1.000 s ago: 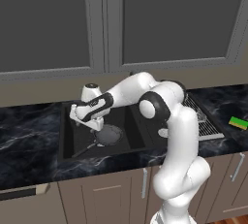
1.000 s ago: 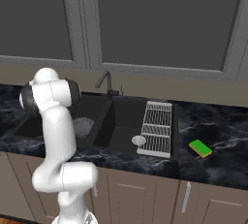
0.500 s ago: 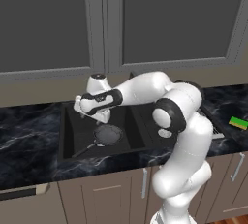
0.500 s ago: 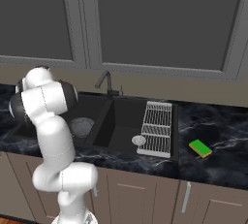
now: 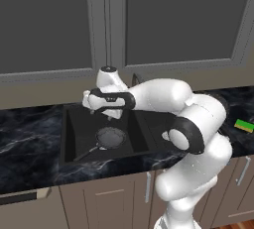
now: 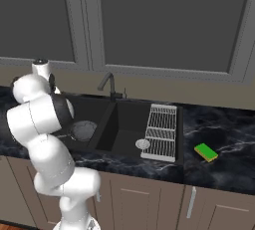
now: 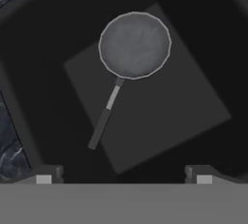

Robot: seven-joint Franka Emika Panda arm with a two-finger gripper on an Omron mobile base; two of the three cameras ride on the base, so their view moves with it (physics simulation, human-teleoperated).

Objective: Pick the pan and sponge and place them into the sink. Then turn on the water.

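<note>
Two fingertips (image 7: pixel 48 175) of the hand (image 7: pixel 123 174) stand wide apart and empty above the sink (image 5: pixel 69 139), over its left bowl. The pan (image 7: pixel 134 45) lies flat on that bowl's floor, handle pointing away from the drain side. Well to the right, the sponge (image 6: pixel 205 152) sits on the table (image 6: pixel 229 144), past the wire rack (image 6: pixel 161 132).

pan (image 7: pixel 134 45) dull grey metal, handle dark; sink (image 5: pixel 74 139) matt black; bench (image 6: pixel 224 139) glossy dark marble; sponge (image 6: pixel 206 152) green-yellow foam.

The arm reaches far left, its gripper (image 7: pixel 123 173) pointing down, jaws spread wide.
</note>
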